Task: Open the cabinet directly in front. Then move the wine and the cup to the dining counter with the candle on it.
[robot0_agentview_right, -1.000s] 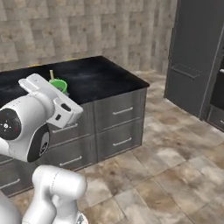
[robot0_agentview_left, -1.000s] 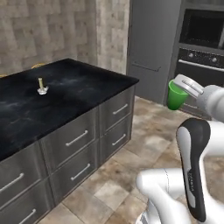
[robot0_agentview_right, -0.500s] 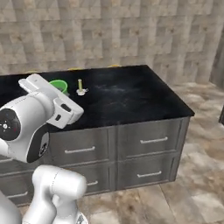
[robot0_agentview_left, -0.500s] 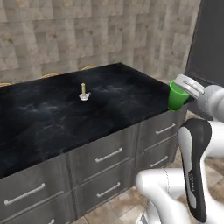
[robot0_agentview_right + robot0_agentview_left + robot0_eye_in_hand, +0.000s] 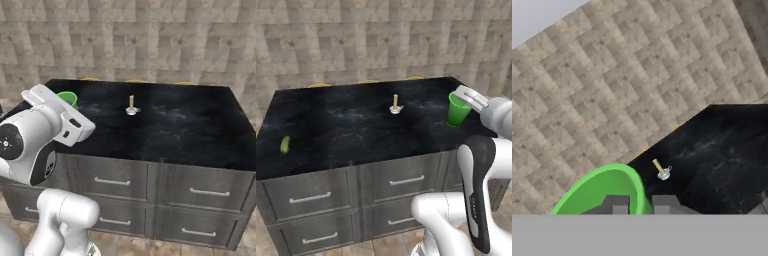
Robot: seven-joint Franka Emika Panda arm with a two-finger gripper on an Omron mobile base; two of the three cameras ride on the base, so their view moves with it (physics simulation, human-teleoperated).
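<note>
Cup (image 5: 458,110) pinched at its rim in closed gripper (image 5: 640,205), beside dining counter (image 5: 346,135) right edge, candle (image 5: 396,104) well apart.

- Long black marble-look dining counter (image 5: 346,130), white veining, grey drawers beneath.
- Pale yellow stick candle (image 5: 395,104) in white holder stands mid-top.
- Small green oblong item (image 5: 285,144) lies near left end.

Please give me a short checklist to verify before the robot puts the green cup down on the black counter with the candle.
1. Gripper shut on the cup rim: ok.
2. Cup upright: ok in the left base view.
3. Right counter, with the candle on it: ok.
4. Bare counter near the cup for setting down: ok.
5. Cup apart from the candle: ok.
6. Height of the cup above the counter: cannot tell.
</note>
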